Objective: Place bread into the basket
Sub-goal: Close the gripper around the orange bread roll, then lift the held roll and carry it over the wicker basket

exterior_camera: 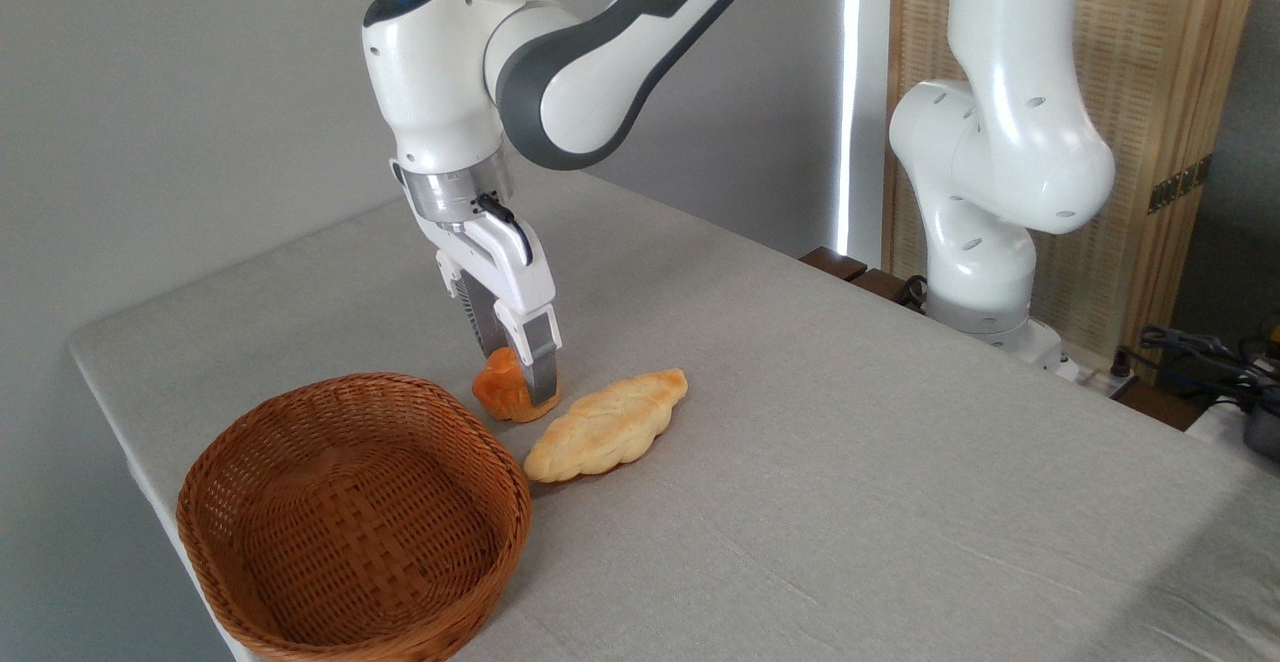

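Observation:
The bread [497, 388], a small orange muffin-shaped bun, sits on the table just behind the right rim of the basket [352, 380]. The basket is round, brown wicker and holds nothing. My gripper [518, 372] has come down over the bread and stands open. The near finger [541, 360] covers the bun's right side, and the far finger is behind its top. The bun still rests on the cloth.
A longer pale golden braided loaf [606, 427] lies right of the bun, almost touching it. The grey cloth-covered table [850, 462] ends close to the basket on the left. The arm's white base [985, 272] stands at the far right edge.

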